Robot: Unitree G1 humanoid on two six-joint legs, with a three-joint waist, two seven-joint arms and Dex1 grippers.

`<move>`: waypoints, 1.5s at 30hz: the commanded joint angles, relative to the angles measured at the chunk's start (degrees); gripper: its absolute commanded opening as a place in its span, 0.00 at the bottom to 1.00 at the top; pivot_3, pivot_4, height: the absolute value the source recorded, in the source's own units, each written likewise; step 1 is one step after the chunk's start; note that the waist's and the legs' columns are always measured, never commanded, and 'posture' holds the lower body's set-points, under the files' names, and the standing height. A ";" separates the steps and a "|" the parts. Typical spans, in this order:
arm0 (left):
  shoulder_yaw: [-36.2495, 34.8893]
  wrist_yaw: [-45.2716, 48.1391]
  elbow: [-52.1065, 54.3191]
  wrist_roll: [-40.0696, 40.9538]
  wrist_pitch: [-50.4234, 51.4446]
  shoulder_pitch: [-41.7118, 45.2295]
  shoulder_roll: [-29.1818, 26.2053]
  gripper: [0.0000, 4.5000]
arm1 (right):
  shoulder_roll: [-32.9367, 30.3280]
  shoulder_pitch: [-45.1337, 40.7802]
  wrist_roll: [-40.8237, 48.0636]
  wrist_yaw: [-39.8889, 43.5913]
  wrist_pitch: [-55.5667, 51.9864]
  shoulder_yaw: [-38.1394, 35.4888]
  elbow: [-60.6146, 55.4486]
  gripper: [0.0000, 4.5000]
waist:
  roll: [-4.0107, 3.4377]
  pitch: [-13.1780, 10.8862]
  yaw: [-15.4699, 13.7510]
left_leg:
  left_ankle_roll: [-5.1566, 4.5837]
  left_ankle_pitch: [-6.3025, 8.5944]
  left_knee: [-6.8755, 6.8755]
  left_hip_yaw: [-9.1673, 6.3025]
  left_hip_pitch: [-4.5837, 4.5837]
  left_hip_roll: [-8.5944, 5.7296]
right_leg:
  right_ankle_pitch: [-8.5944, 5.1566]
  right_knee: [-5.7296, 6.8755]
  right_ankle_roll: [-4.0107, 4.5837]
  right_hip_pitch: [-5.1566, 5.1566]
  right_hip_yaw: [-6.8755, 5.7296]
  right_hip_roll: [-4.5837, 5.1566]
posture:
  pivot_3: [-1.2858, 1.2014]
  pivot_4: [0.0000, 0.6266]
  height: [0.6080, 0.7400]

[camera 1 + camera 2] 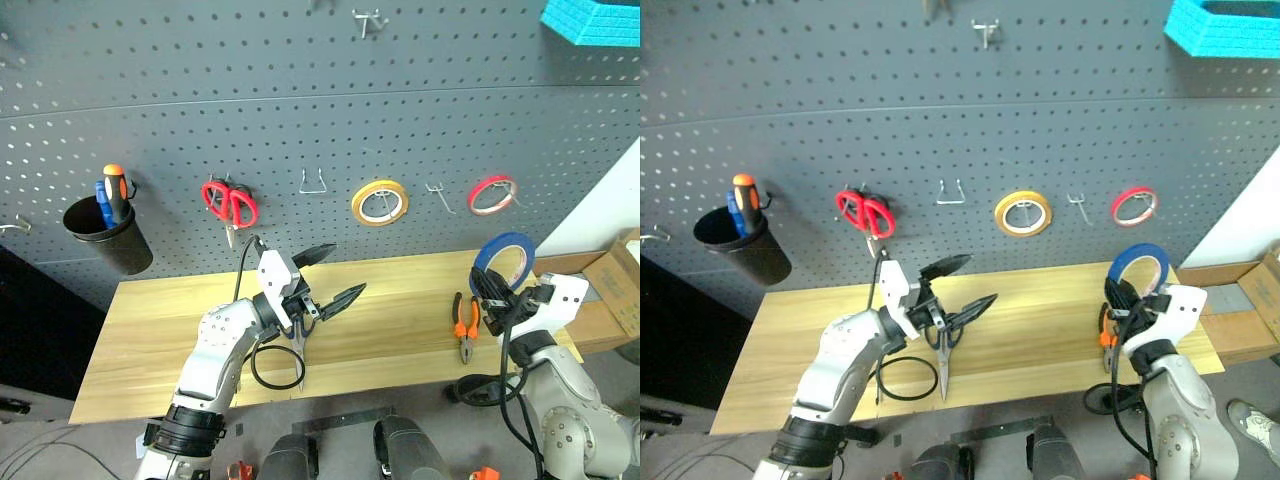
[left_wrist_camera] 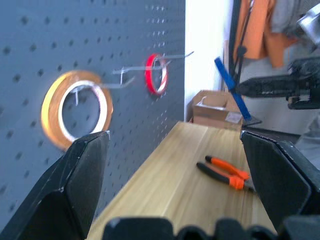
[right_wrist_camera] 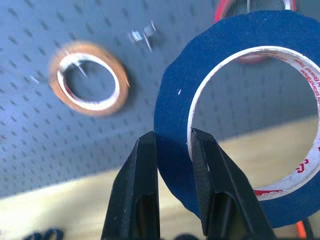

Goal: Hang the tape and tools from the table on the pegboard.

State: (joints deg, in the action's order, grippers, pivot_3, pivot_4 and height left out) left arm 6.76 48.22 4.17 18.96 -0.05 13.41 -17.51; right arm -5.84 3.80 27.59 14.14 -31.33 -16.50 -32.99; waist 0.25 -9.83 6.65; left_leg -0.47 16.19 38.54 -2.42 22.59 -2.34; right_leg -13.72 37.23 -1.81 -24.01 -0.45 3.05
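The blue tape (image 3: 235, 125) stands upright in the right gripper (image 3: 172, 145), whose fingers (image 3: 144, 185) are clamped on the ring's wall, one finger outside and one inside the white inner rim; it is held off the table (image 1: 400, 300), in front of the pegboard (image 1: 300, 100). The left gripper (image 1: 328, 275) hangs above the middle of the table with its fingers (image 2: 70, 185) spread wide apart and nothing between them. Under it on the wood lie the dark-handled scissors (image 1: 943, 350), blades pointing toward the near edge, and a loop of the left arm's own black cable (image 1: 906, 379) hangs above the table. The orange-and-black pliers (image 1: 466, 325) lie flat near the table's right end, just left of the right gripper. On the pegboard behind hang, from left to right, a black cup (image 1: 105, 232) with orange and blue screwdrivers (image 1: 113, 192), red-handled scissors (image 1: 230, 203), an empty wire hook (image 1: 315, 182), a yellow tape ring (image 1: 380, 203), another bare hook (image 1: 438, 195) and a red tape ring (image 1: 492, 194).
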 commanded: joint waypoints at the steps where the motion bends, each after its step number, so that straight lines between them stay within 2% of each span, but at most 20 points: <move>1: 0.68 1.22 -0.87 -0.11 -2.15 1.50 0.65 1.00 | -1.70 -3.98 -1.11 -1.55 1.93 2.11 -3.87 0.08 | -0.07 0.21 1.09 | -0.01 0.01 0.12 0.02 0.00 0.00 | 0.01 0.06 -0.02 0.01 0.02 0.00 | 0.39 0.16 1.00; 7: 0.88 1.49 -2.43 -0.70 -2.95 2.21 0.80 1.00 | -6.60 -10.47 -5.26 -1.21 2.16 6.89 -0.26 0.08 | 0.06 0.84 3.21 | -0.09 -0.01 0.39 0.11 -0.12 -0.06 | 0.06 0.41 -0.12 0.07 0.13 -0.01 | 0.39 0.14 1.00; 13: -0.26 0.24 -0.92 -0.90 -2.35 1.16 0.24 1.00 | -8.07 -12.02 -6.90 1.56 1.37 12.63 6.26 0.08 | 0.10 1.35 3.20 | -0.10 -0.01 0.35 0.04 -0.74 -0.02 | 0.04 0.52 -0.12 0.57 0.13 -0.04 | 0.42 0.12 1.00; 17: -1.61 -1.10 0.77 -0.69 -1.58 -0.18 -0.79 1.00 | -8.34 -14.31 -8.47 2.86 2.69 15.10 10.70 0.08 | 0.12 1.60 3.01 | -0.12 -0.03 0.39 0.10 -0.81 -0.03 | 0.04 0.51 -0.14 0.62 0.21 -0.05 | 0.43 0.12 1.00; 23: -2.29 -3.70 3.02 -1.50 -1.11 -2.72 -1.78 1.00 | -8.31 -19.12 -10.13 4.10 4.88 15.54 17.81 0.08 | 0.16 1.91 2.34 | -0.12 -0.03 0.38 0.11 -0.84 -0.03 | 0.05 0.55 -0.11 0.61 0.48 -0.04 | 0.45 0.11 1.00; 33: -2.97 -7.31 6.90 -2.42 0.09 -6.21 -2.61 1.00 | -8.00 -25.51 -12.00 5.89 8.89 15.12 28.50 0.08 | 0.21 2.02 -0.61 | -0.12 -0.03 0.38 0.19 -0.89 -0.03 | 0.07 0.63 -0.08 0.58 0.59 -0.03 | 0.48 0.12 1.00; 42: -3.47 -9.72 10.55 -2.27 2.04 -8.85 -3.17 1.00 | -7.63 -34.95 -16.64 5.90 14.14 15.41 47.32 0.08 | 0.24 2.04 -2.19 | -0.12 -0.03 0.37 0.41 -1.03 -0.04 | 0.11 0.70 -0.02 0.59 0.79 -0.04 | 0.49 0.15 1.00; 45: -3.62 -10.32 11.90 -2.23 2.78 -9.78 -3.31 1.00 | -7.53 -36.13 -16.91 6.44 15.00 15.20 49.58 0.08 | 0.26 2.03 -2.26 | -0.12 -0.03 0.33 0.53 -1.12 -0.02 | 0.11 0.73 -0.02 0.59 0.89 -0.05 | 0.50 0.18 1.00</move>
State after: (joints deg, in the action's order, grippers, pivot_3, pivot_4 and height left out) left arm 4.13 38.49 13.17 16.40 2.56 3.78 -20.37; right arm -13.34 -31.24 10.65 20.17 -17.64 -0.82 16.51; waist 0.51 -7.80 4.39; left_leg -0.60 16.17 38.85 -1.87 21.46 -2.35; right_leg -13.61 37.97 -1.82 -23.42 0.46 3.00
